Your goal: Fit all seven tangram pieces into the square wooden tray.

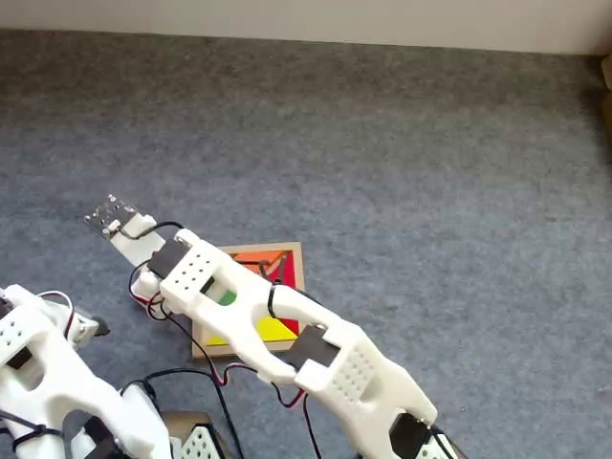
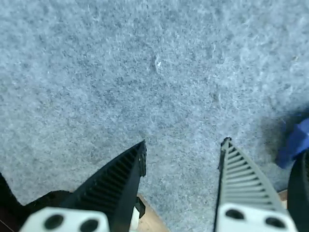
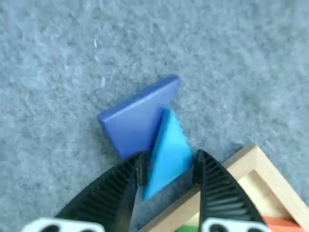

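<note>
My right gripper point(image 3: 169, 166) is part open around a light blue triangle point(image 3: 166, 150), which leans against a dark blue piece point(image 3: 135, 121) on the carpet just outside a corner of the wooden tray point(image 3: 251, 154). From above, the right arm point(image 1: 249, 306) stretches across the tray point(image 1: 298, 252), which holds orange point(image 1: 260, 259), red point(image 1: 285, 274), green point(image 1: 227, 297) and yellow point(image 1: 274, 330) pieces. My left gripper point(image 2: 183, 150) hangs open over bare carpet with nothing between its fingers. A blue piece point(image 2: 294, 142) lies off to one side of it.
Grey carpet covers the whole floor, with wide free room beyond and to the right of the tray. The left arm point(image 1: 38, 373) stands at the near left corner. Cables point(image 1: 220, 382) trail between the two arms. A strip of wood point(image 2: 150, 220) shows below the left gripper.
</note>
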